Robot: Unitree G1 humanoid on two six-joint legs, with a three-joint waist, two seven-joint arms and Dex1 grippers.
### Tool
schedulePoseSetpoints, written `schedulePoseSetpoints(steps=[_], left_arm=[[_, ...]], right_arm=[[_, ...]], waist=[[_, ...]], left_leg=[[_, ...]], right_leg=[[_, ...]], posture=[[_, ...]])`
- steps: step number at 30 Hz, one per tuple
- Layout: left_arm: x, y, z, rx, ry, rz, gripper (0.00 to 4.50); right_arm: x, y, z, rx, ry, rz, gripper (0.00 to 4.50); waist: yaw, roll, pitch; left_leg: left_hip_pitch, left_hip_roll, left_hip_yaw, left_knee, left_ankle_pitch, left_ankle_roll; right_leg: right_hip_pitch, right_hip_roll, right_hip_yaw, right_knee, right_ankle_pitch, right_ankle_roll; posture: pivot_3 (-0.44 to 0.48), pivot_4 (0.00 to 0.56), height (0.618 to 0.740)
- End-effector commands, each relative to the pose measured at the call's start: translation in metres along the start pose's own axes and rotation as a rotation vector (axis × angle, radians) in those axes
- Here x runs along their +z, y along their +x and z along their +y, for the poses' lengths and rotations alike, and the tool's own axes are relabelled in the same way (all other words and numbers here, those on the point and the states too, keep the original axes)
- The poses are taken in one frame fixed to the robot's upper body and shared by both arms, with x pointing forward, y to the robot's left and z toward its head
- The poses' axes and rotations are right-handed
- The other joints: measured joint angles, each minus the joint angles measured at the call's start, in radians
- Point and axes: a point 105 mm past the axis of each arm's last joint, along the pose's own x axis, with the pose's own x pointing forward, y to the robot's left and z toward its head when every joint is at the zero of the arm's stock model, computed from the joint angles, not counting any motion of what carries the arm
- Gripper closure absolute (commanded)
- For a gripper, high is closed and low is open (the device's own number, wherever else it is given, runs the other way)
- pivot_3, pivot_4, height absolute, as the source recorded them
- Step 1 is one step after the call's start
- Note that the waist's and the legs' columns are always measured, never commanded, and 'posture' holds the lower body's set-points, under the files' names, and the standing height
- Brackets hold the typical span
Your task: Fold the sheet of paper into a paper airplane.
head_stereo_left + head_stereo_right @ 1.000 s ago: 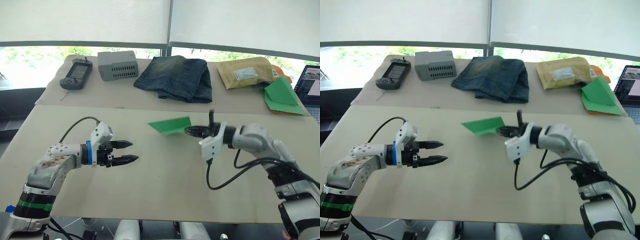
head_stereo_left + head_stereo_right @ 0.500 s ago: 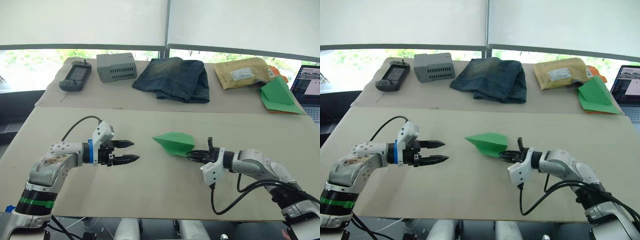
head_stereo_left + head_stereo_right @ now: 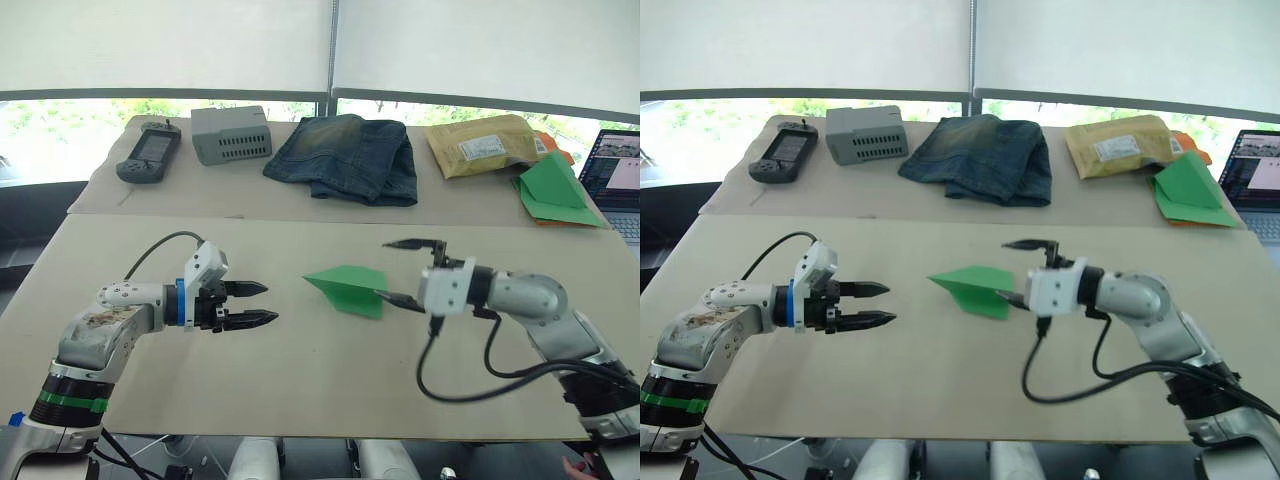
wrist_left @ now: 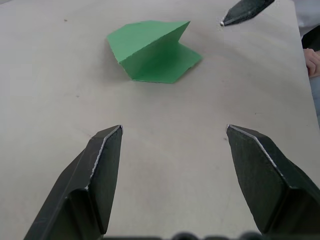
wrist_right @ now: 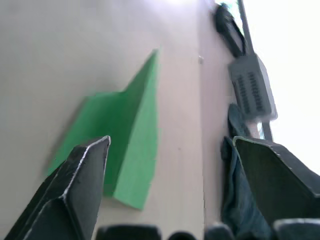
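Both grippers, left (image 3: 262, 304) and right (image 3: 398, 271), gape empty; paper airplane (image 3: 347, 290) creased green pointed wedge on table.

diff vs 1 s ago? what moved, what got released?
The right gripper carried the paper airplane down from the air onto the table, let it go, and now stands open, one finger beside the plane's rear edge. The plane lies free, nose toward the left gripper, which stayed open in place. Items on the far table are unchanged.
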Motion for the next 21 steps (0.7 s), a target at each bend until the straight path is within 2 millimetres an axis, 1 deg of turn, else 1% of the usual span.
schedulePoseSetpoints(steps=[1, 2, 3, 5, 6, 7, 9, 11, 15, 18, 21], left_arm=[[0.007, 0.001, 0.001, -0.007, 0.026, -0.011, 1.0], [0.008, 0.001, 0.001, -0.007, 0.027, -0.012, 1.0], [0.008, 0.002, 0.001, -0.008, 0.027, -0.013, 1.0], [0.009, 0.003, 0.001, -0.002, 0.032, -0.015, 1.0], [0.009, 0.003, 0.002, 0.001, 0.034, -0.015, 1.0], [0.009, 0.002, 0.002, 0.002, 0.035, -0.015, 1.0], [0.01, 0.002, 0.002, 0.004, 0.034, -0.016, 1.0], [0.01, 0.001, 0.003, 0.009, 0.039, -0.014, 1.0], [0.013, 0.004, 0.004, 0.019, 0.044, -0.029, 1.0], [0.016, 0.008, 0.004, 0.011, 0.048, -0.043, 1.0], [0.02, 0.017, -0.001, -0.029, 0.05, -0.054, 1.0]], right_arm=[[-0.006, 0.004, -0.013, -0.064, 0.244, 0.059, 0.95], [-0.011, 0.007, -0.01, -0.054, 0.313, 0.088, 1.33], [-0.021, 0.011, -0.003, -0.041, 0.408, 0.142, 1.66], [-0.022, 0.018, 0.005, -0.053, 0.567, 0.147, 2.37], [-0.021, 0.021, 0.01, -0.049, 0.618, 0.149, 2.72], [-0.019, 0.022, 0.013, -0.046, 0.644, 0.149, 3.04], [-0.023, 0.025, 0.02, -0.063, 0.693, 0.187, 3.75], [-0.024, 0.028, 0.033, -0.066, 0.755, 0.201, 4.42], [-0.02, 0.031, 0.056, -0.031, 0.818, 0.219, 4.47], [-0.022, 0.033, 0.066, -0.028, 0.851, 0.232, 4.47], [-0.027, 0.034, 0.075, -0.028, 0.857, 0.254, 4.47]], waist=[[0.003, 0.0, 0.0], [0.004, 0.0, 0.0], [0.006, 0.0, 0.0], [0.009, 0.0, 0.0], [0.01, 0.0, 0.0], [0.01, 0.0, 0.0], [0.011, 0.0, 0.0], [0.012, 0.0, 0.0], [0.016, 0.0, 0.0], [0.016, 0.0, 0.0], [0.016, 0.0, 0.0]], left_leg=[[0.0, 0.0, 0.0, 0.0, 0.0, 0.0], [0.0, 0.0, 0.0, 0.0, 0.0, 0.0], [-0.001, 0.0, 0.0, 0.0, 0.0, 0.0], [-0.001, 0.0, 0.0, 0.0, 0.0, 0.0], [-0.002, 0.0, 0.0, 0.0, 0.0, 0.0], [-0.002, 0.0, 0.0, 0.0, 0.0, 0.0], [-0.003, 0.0, 0.0, 0.0, 0.0, 0.0], [-0.003, 0.0, 0.0, 0.0, 0.0, 0.0], [-0.003, 0.0, 0.0, 0.0, 0.0, 0.0], [-0.003, 0.0, 0.0, 0.001, 0.0, 0.0], [-0.003, 0.0, 0.0, 0.002, 0.0, 0.0]], right_leg=[[0.0, 0.0, 0.0, 0.0, 0.0, 0.0], [0.0, 0.0, 0.0, 0.0, 0.0, 0.0], [0.0, 0.0, 0.0, -0.001, 0.0, 0.0], [0.0, 0.0, -0.001, -0.001, 0.0, 0.0], [-0.001, 0.0, -0.001, -0.001, 0.0, 0.0], [-0.002, 0.0, -0.001, -0.001, 0.0, 0.0], [-0.002, 0.0, -0.001, -0.001, 0.0, 0.0], [-0.002, 0.0, -0.001, -0.001, 0.0, 0.0], [-0.002, 0.0, -0.001, -0.001, -0.001, 0.001], [-0.002, 0.0, -0.001, -0.001, -0.003, 0.005], [-0.002, 0.0, -0.001, -0.001, -0.003, 0.006]], posture=[[0.0, 0.15, 0.734], [0.0, 0.15, 0.734], [0.0, 0.15, 0.734], [0.0, 0.15, 0.734], [0.0, 0.15, 0.734], [0.0, 0.15, 0.734], [0.0, 0.15, 0.734], [0.0, 0.15, 0.734], [0.0, 0.15, 0.734], [0.0, 0.15, 0.734], [0.0, 0.15, 0.734]])
